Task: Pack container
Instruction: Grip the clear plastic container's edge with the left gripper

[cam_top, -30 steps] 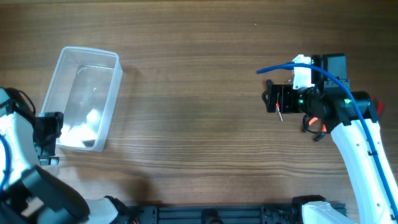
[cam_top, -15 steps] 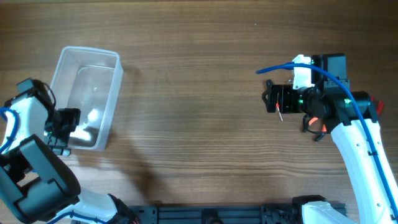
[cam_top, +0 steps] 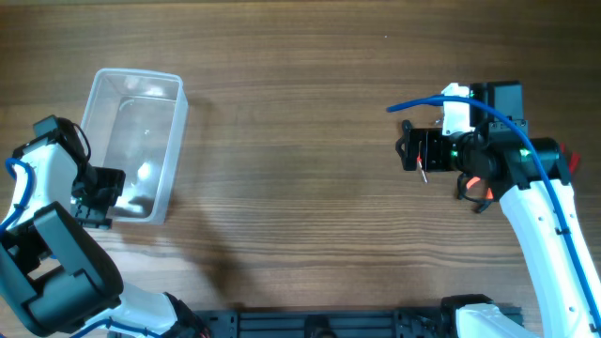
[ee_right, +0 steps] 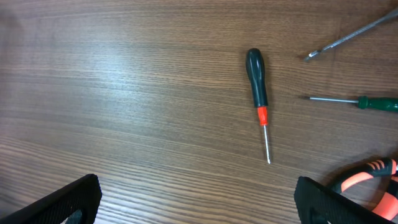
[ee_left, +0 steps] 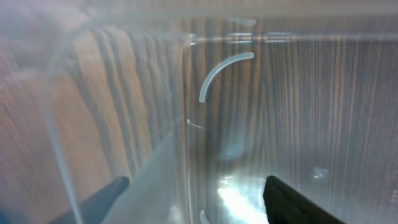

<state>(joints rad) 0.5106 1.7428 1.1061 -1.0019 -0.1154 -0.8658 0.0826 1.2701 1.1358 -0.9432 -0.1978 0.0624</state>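
The clear plastic container point(cam_top: 176, 131) stands on the left of the wooden table. My left gripper point(cam_top: 101, 193) is at its near left corner. In the left wrist view the container wall point(ee_left: 185, 93) runs between my open fingers point(ee_left: 193, 196), one finger outside and one inside. My right gripper point(cam_top: 411, 153) is open and empty above the table at the right. Under it lies a small screwdriver with a black handle and red collar point(ee_right: 256, 68), also seen from overhead point(cam_top: 420, 167).
Near the right gripper lie a green-handled screwdriver point(ee_right: 376, 103), a bare metal shaft point(ee_right: 351, 34) and orange-and-black pliers point(ee_right: 372, 173); the pliers also show overhead point(cam_top: 474, 191). A blue cable runs along the right arm point(cam_top: 526, 141).
My left gripper has moved right onto the container's near left corner, straddling its wall. The container has shifted slightly right. The right arm has not moved.
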